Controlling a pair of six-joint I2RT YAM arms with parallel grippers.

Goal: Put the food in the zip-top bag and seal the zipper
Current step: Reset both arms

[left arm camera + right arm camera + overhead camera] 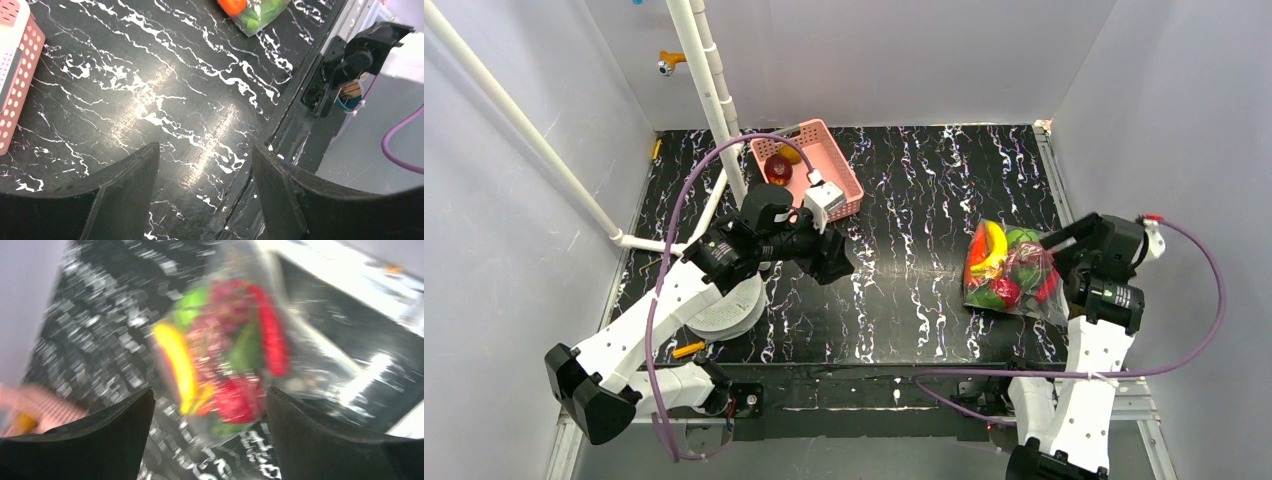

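Jaws of our right gripper [210, 392] stand wide apart with nothing between them. The zip-top bag [305, 357] lies just ahead of its fingertips, with the food [235, 400] bunched inside. Our left gripper [205, 147] also gapes empty above the table [165, 90], the pink basket [20, 75] off to one side. We judge that a nudge could spill pieces if the mouth is unsealed. Blur hides the zipper, so we cannot tell whether it is closed.

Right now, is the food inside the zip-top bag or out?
Mostly in: yellow, red and green pieces fill the bag; two pieces lie in the pink basket.
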